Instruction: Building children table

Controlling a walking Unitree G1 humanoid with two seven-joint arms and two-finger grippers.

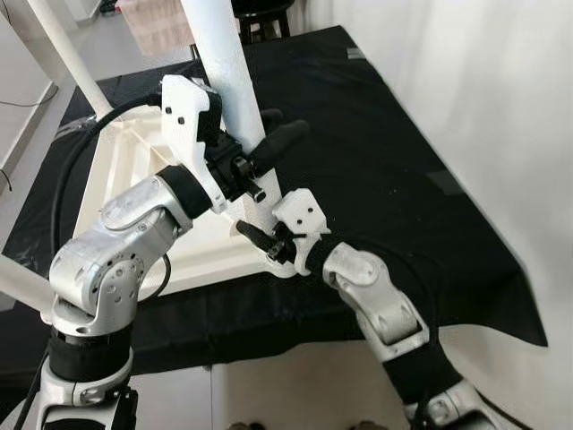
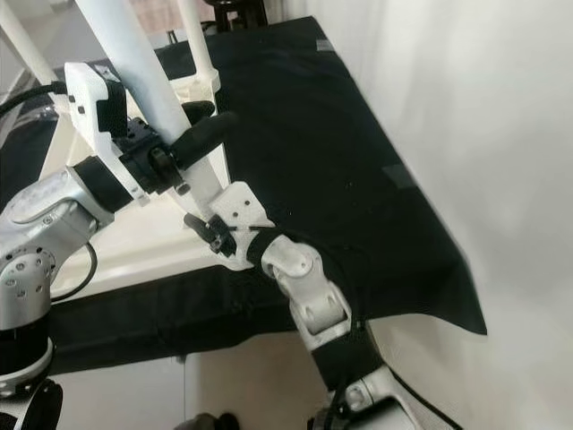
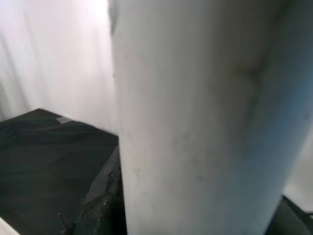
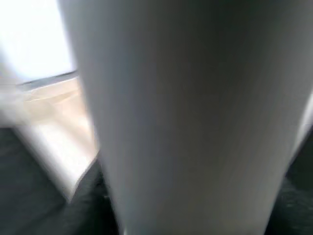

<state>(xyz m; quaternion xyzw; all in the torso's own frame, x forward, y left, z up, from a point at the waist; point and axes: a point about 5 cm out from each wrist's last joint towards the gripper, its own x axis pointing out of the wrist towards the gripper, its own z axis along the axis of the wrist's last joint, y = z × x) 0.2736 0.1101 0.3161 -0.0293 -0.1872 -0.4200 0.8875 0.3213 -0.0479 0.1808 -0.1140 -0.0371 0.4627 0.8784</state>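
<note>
Inverted white tabletop [image 1: 134, 170] on black cloth [image 1: 385, 179] — left gripper [image 1: 260, 143] clasps the upright white leg [image 1: 224, 63]; right gripper [image 1: 260, 240] at its base, jaw state unclear.

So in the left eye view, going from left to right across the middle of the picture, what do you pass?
Left arm's silver elbow → upturned white tabletop → left gripper on the white table leg → black cloth → white wall.
</note>
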